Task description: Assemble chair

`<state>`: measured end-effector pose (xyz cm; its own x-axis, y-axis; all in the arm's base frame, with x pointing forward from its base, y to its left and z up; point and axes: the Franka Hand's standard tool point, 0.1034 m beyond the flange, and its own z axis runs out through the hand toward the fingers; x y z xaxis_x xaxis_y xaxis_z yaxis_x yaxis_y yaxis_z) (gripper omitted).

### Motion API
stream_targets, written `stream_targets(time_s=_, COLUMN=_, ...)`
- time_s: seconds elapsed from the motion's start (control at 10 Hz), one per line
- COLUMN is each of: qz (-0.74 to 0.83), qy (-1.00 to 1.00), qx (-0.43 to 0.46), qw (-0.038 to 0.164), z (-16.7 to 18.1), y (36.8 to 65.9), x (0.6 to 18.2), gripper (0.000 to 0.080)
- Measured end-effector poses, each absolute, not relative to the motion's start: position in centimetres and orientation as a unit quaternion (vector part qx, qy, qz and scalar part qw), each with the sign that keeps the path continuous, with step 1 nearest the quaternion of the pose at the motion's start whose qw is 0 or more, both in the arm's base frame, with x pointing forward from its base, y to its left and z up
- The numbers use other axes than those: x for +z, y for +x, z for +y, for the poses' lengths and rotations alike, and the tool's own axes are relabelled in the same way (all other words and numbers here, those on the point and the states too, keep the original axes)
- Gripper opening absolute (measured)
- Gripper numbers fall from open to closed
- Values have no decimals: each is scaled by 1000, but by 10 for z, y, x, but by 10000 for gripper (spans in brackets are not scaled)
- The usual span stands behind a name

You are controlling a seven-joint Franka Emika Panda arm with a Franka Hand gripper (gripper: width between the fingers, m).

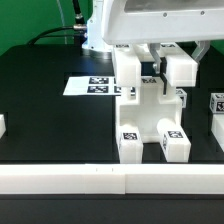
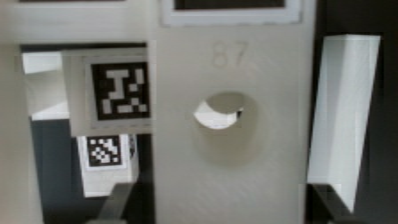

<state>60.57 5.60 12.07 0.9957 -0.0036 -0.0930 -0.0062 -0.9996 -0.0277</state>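
The partly built chair (image 1: 148, 118) stands mid-table as a blocky white frame, with tags on its two feet and its sides. My gripper (image 1: 165, 68) hangs over its top, at the exterior view's right upper block (image 1: 181, 70). In the wrist view a flat white chair part (image 2: 222, 130) with a round hole (image 2: 221, 110) fills the space between my dark fingers (image 2: 118, 202), and both fingers press against its sides. My gripper (image 2: 222, 208) is shut on this part. A tagged white piece (image 2: 118, 88) shows beside it.
The marker board (image 1: 93, 86) lies flat behind the chair toward the exterior view's left. A loose tagged white part (image 1: 217, 103) sits at the right edge and another (image 1: 2, 126) at the left edge. A white rail (image 1: 110, 178) runs along the front.
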Motion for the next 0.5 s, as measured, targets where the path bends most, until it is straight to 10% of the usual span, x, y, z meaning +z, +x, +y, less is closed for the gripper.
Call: stream_targets(time_s=0.5, qz=1, qy=-999, qx=42, qw=14, z=57, y=608, x=121, gripper=288)
